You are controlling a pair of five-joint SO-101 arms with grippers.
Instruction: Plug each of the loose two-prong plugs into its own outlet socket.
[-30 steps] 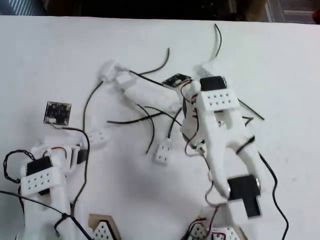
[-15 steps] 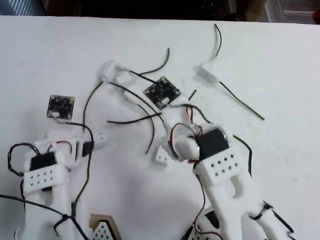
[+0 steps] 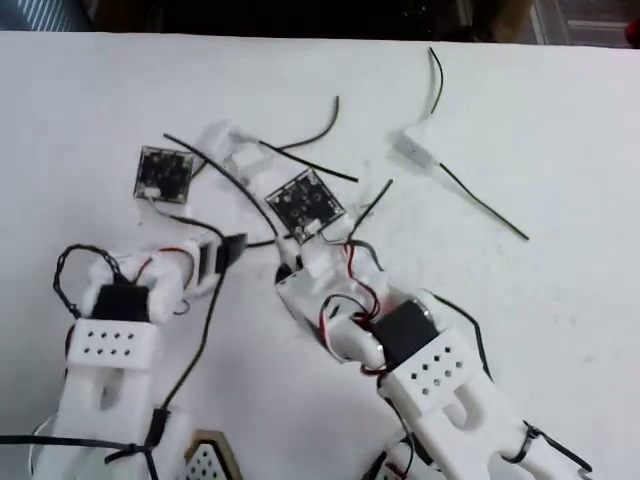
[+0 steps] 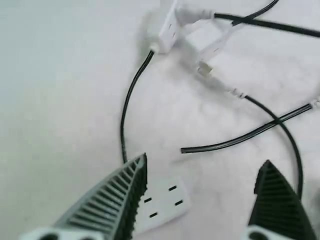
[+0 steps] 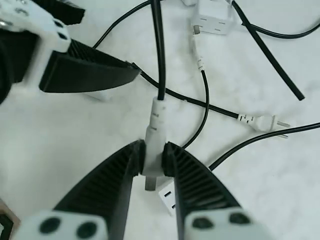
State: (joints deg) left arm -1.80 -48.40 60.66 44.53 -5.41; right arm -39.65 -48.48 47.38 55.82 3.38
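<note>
Plug [image 5: 156, 120], clamped in the right tool [image 5: 153, 148] just above a socket [image 5: 167, 194] on the bench [image 5: 60, 150], is best squared to the slots and pressed straight down; the left tool [image 4: 205, 162] is spread open over a second socket [image 4: 162, 202].

Left tool [image 4: 205, 161] spread wide; white outlet block [image 4: 162, 201] beside one finger [image 4: 120, 195]; black cord [image 4: 124, 112] curls nearby.
</note>
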